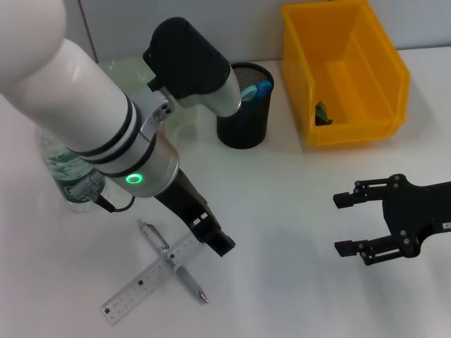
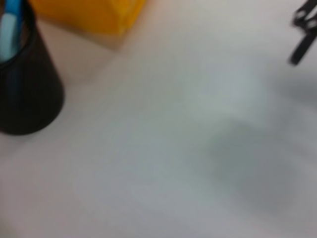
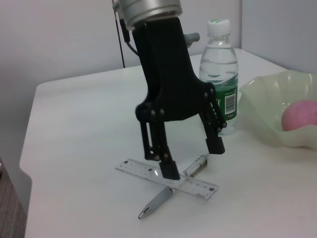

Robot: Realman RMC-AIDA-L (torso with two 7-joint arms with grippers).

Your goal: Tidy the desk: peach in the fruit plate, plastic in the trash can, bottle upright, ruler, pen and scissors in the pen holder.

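Note:
My left gripper point(image 1: 210, 238) hangs open and low over bare table just right of where the clear ruler point(image 1: 141, 283) and the silver pen point(image 1: 184, 280) cross. In the right wrist view its fingers point(image 3: 171, 170) stand in front of the pen point(image 3: 157, 202) and the ruler point(image 3: 136, 168). The water bottle point(image 1: 70, 172) stands upright at the left. A pink peach point(image 3: 300, 116) lies in the pale green fruit plate point(image 3: 265, 116). Blue scissors point(image 1: 257, 89) stick out of the black mesh pen holder point(image 1: 244, 116). A scrap of plastic point(image 1: 322, 114) lies in the yellow bin point(image 1: 384, 77). My right gripper point(image 1: 342, 224) hovers open at the right.
The left arm's white forearm point(image 1: 77, 91) covers most of the fruit plate in the head view. The pen holder point(image 2: 25, 94) and the yellow bin point(image 2: 94, 15) stand at the back. Bare white table lies between the two grippers.

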